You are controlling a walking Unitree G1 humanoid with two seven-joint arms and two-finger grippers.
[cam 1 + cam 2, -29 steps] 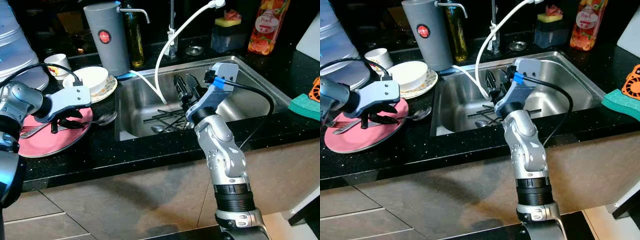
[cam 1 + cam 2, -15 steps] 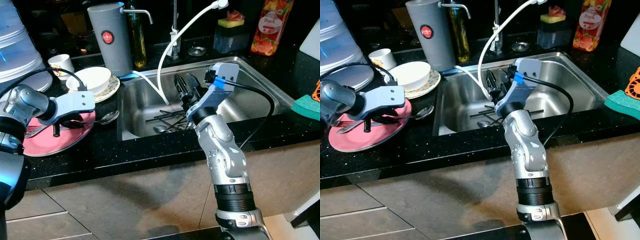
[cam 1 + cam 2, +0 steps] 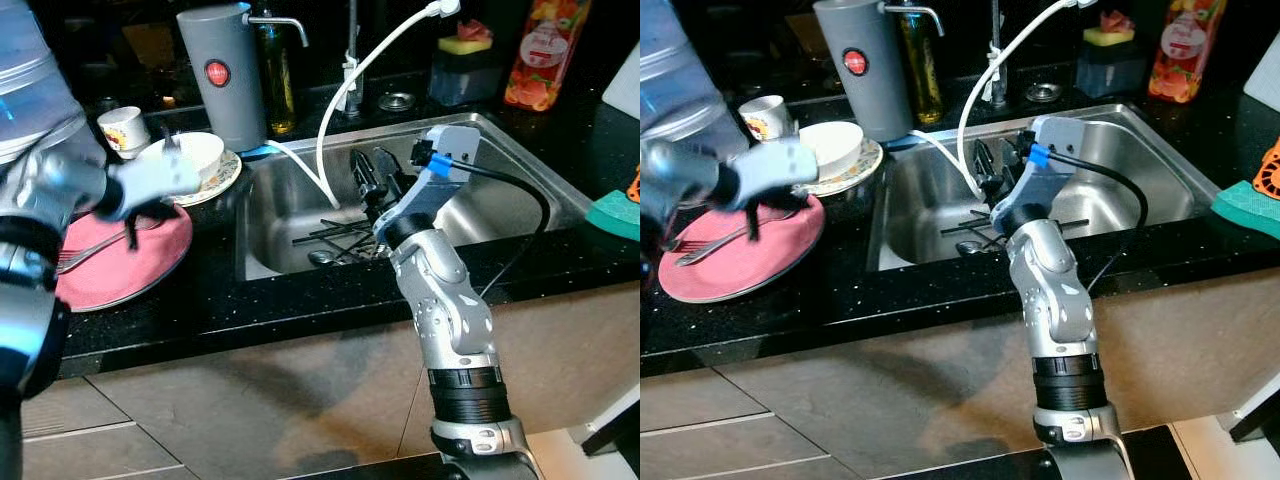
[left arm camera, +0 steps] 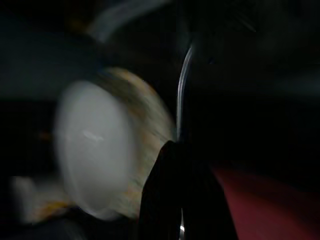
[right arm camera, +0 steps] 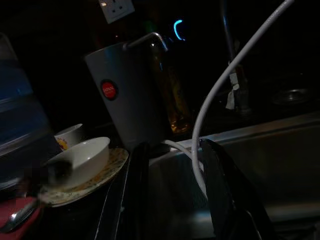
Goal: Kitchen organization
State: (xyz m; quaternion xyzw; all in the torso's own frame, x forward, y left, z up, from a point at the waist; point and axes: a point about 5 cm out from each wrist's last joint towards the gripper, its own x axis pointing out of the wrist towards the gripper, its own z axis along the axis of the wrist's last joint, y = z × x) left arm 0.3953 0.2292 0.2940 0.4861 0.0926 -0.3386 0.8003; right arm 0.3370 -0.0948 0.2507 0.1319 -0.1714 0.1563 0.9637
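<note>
Left gripper (image 3: 752,205) blurred above the far edge of the pink plate (image 3: 740,262); whether open or shut, or gripping anything, cannot tell. Just under it on the plate, one fork (image 3: 702,245) and, close by, what looks like a spoon handle. Just beyond it, one white bowl (image 3: 832,146) on a patterned plate (image 3: 855,172), one small cup (image 3: 765,115) further back, and a grey jug (image 3: 858,62) beside the bowl. Little free counter (image 3: 840,300) round that gripper except toward the near edge.

Right gripper (image 5: 172,165) held over the steel sink (image 3: 1150,175), fingers parted with a clear gap, holding nothing; white hose (image 5: 225,85) passing between and beyond them. Below it in the basin, a heap of dark utensils (image 3: 335,240), too tangled to count. Sink rim close on the near side, open basin to the right. One green sponge (image 3: 1250,208) well off to the right.
</note>
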